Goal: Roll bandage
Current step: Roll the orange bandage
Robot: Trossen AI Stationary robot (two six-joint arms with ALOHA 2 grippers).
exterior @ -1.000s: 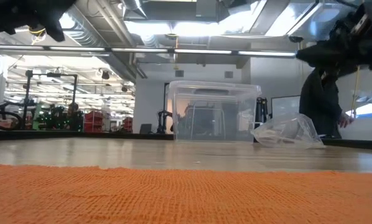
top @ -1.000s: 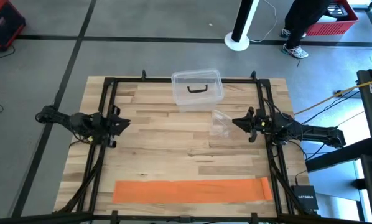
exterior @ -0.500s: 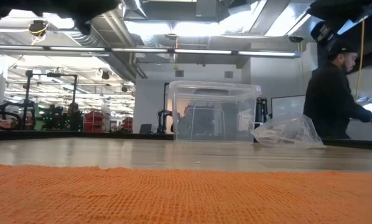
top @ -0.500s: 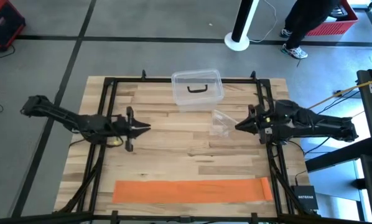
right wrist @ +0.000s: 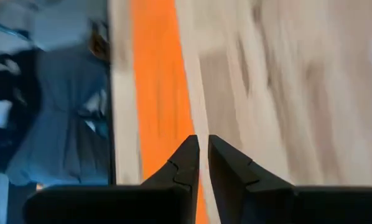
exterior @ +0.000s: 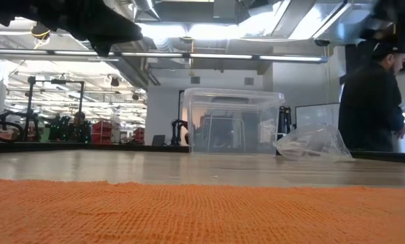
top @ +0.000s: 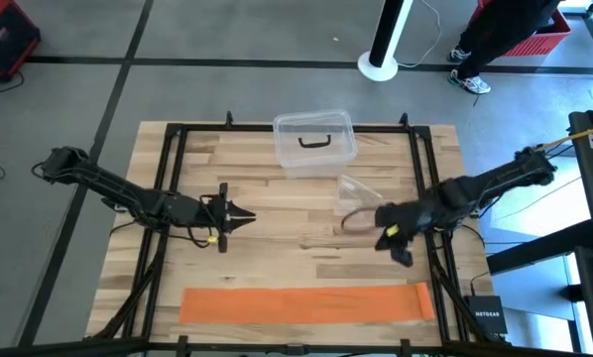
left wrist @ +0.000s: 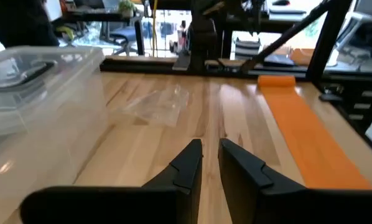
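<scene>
A: Left first. The left tool (top: pixel 239 212) hangs over the left half of the counter (top: pixel 277 253), about midway between the far and near edges, pointing toward the centre. Its fingers (left wrist: pixel 187 163) stand nearly closed, a thin slot between them, nothing in it.

B: And the bandage?

A: The bandage (top: pixel 304 302) lies flat and fully unrolled as a long orange band along the near edge of the counter, running almost from the left frame rail to the right one. Neither tool touches it.

B: So what could go wrong on that side?

A: I judge that fingers this narrow would push a flat end along the wood rather than pinch it, and the strip could bunch or skew.

B: Middle of the counter?

A: A clear lidded box with a black handle (top: pixel 314 141) sits at the far edge, and a crumpled clear wrapper (top: pixel 354 196) lies just right of centre. The wrapper is the worry.

B: Why?

A: The right tool (top: pixel 388 236) hovers close beside it, toward the near side, also almost shut and empty. A sweep could drag the light wrapper onto the bandage.

B: Anything else on the right?

A: The bandage's right end (top: pixel 421 300) looks slightly folded near the near right corner. Starting a roll there off-square would, I think, give a cone rather than a cylinder. A person (exterior: pixel 370 102) stands beyond the far right side, well clear.
</scene>
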